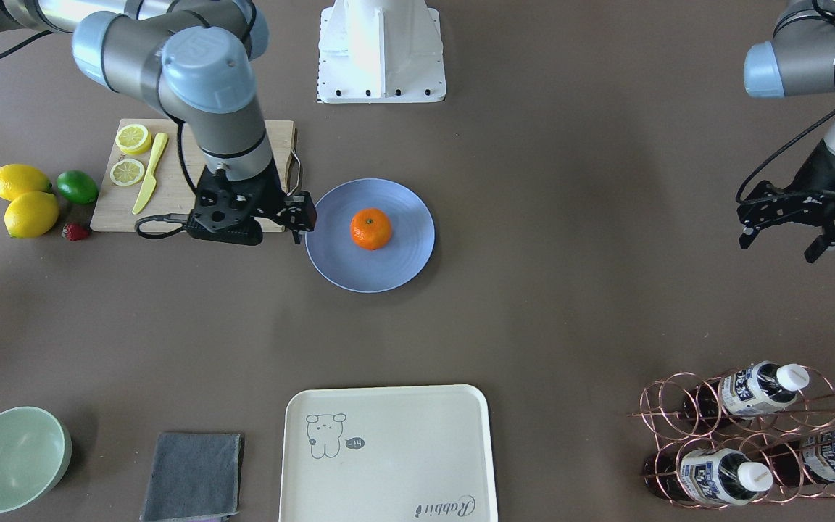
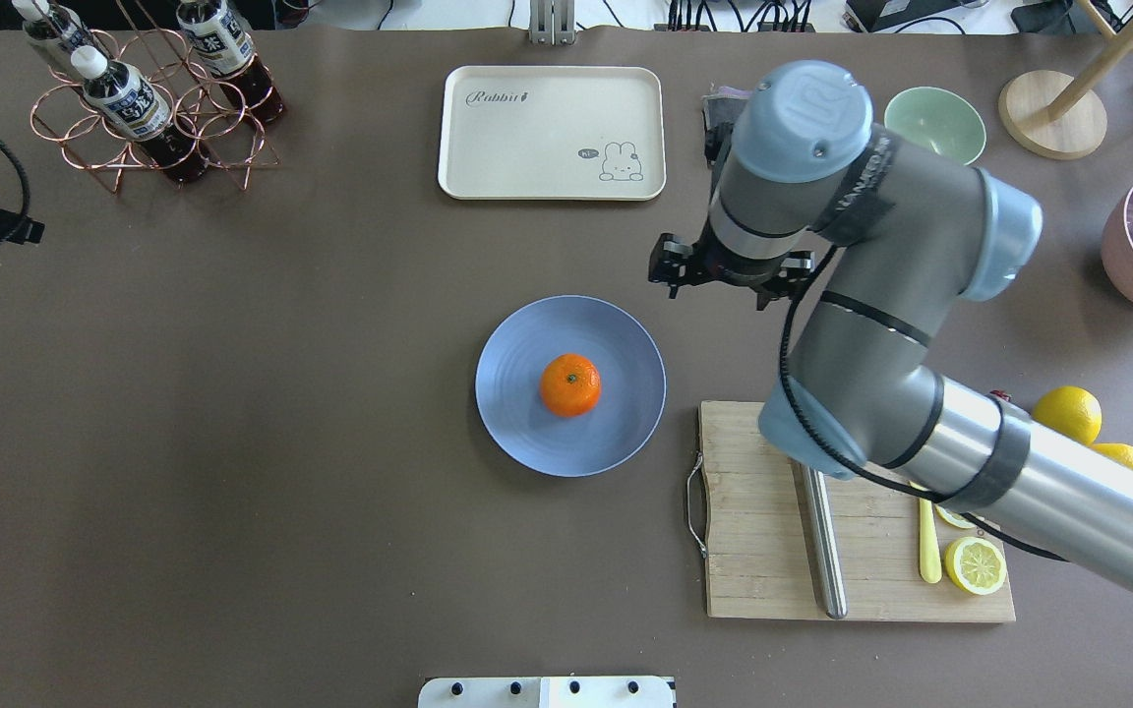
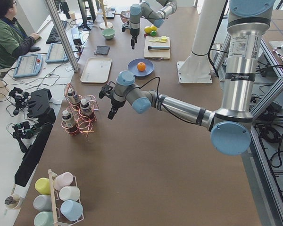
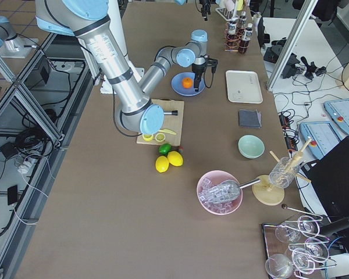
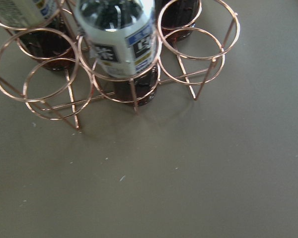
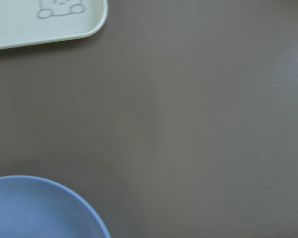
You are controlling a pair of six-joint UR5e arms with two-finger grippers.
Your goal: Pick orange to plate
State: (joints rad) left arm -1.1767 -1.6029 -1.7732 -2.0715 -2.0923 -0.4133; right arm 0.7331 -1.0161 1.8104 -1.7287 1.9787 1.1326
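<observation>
The orange [image 1: 370,228] rests at the middle of the blue-grey plate [image 1: 403,261], free of any gripper; from overhead the orange [image 2: 569,384] and plate [image 2: 517,433] show the same. My right gripper [image 1: 251,221] hovers open and empty just off the plate's rim, on the cutting-board side. Its wrist view shows only a piece of the plate [image 6: 35,208], a corner of the cream tray and bare table, no fingers. My left gripper [image 1: 780,239] hangs open and empty far off, beside the bottle rack.
A wooden cutting board [image 1: 120,210] with lemon slices and a yellow knife lies behind the right gripper; lemons [image 1: 22,196], a lime and a strawberry sit beside it. Also present: a cream tray [image 1: 388,453], green bowl [image 1: 11,457], grey cloth [image 1: 193,475], copper bottle rack [image 1: 751,435].
</observation>
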